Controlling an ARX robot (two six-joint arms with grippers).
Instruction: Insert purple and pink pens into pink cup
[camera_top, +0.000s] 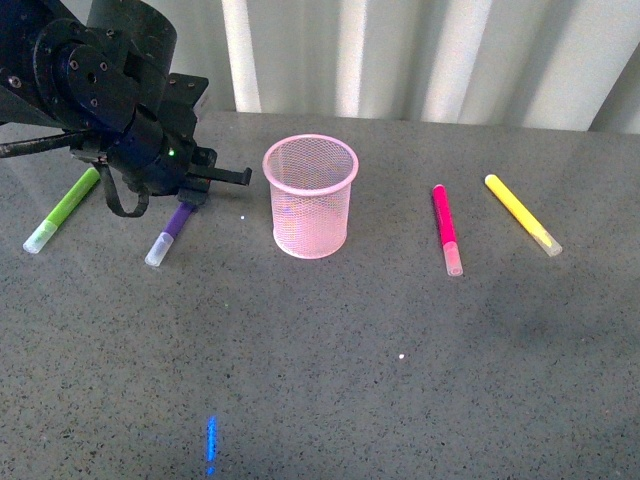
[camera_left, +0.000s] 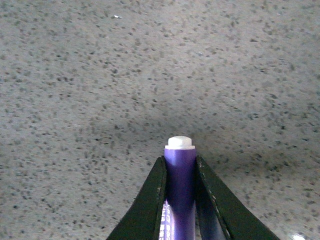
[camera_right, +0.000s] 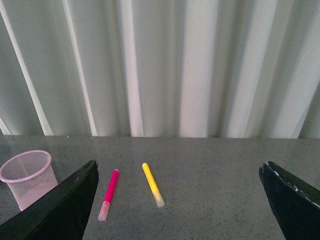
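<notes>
Our left claw (camera_left: 180, 161) is squeezing the purple pen (camera_top: 168, 238) between its jaws, left of the pink cup (camera_top: 312, 215). Our right claw (camera_right: 178, 172) is gaping wide, holding nothing. We are seeing the pink pen (camera_top: 445, 228) lying right of the cup, beside a yellow marker (camera_top: 522, 214).

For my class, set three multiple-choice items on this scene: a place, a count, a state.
1. Relative to the pink cup, the pink pen lies: A) inside; B) on its right, before the yellow marker; C) on its left.
2. Pens and markers in view: A) two; B) three; C) four.
3. The left gripper is: A) open; B) shut on the purple pen; C) shut on nothing.
Answers: 1 B, front view shows it there. 2 C, the green marker makes four. 3 B, fingers touch its barrel.
</notes>
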